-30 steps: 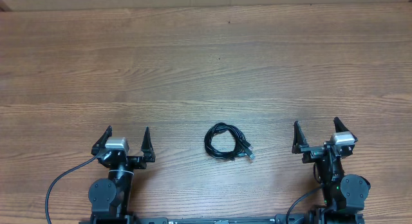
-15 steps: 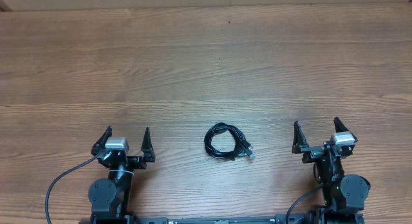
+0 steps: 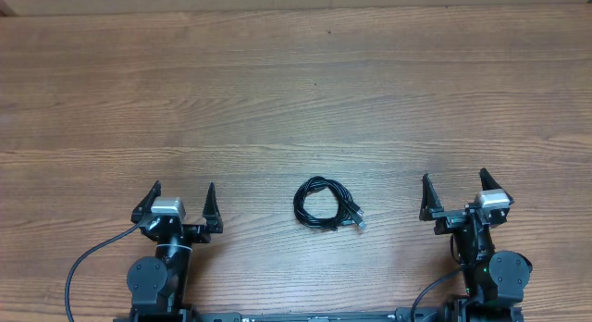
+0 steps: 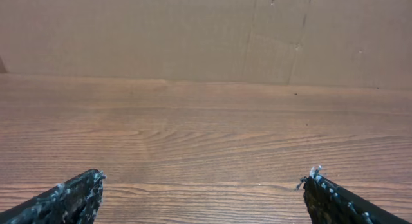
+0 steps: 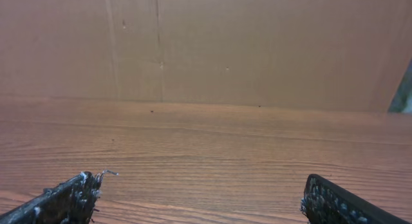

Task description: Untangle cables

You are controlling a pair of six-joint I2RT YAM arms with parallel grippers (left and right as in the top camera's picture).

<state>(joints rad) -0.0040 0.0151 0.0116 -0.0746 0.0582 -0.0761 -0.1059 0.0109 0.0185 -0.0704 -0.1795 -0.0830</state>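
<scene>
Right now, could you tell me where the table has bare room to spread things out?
The table is bare wood from the coiled cables to the far edge. Bare strips lie between the coil and the left pincer, and between it and the right pincer. Only the near edge, around the arm bases, is crowded.

The table (image 3: 296, 91) is smooth brown wood-grain with a soft matt sheen. The cables (image 3: 324, 204) look like slightly glossy black plastic-coated cord. The left hand (image 3: 182, 191) and right hand (image 3: 454, 181) have rough black fingers (image 4: 335, 201) flecked pale, and the backdrop (image 5: 257, 50) resembles matt cardboard.
</scene>
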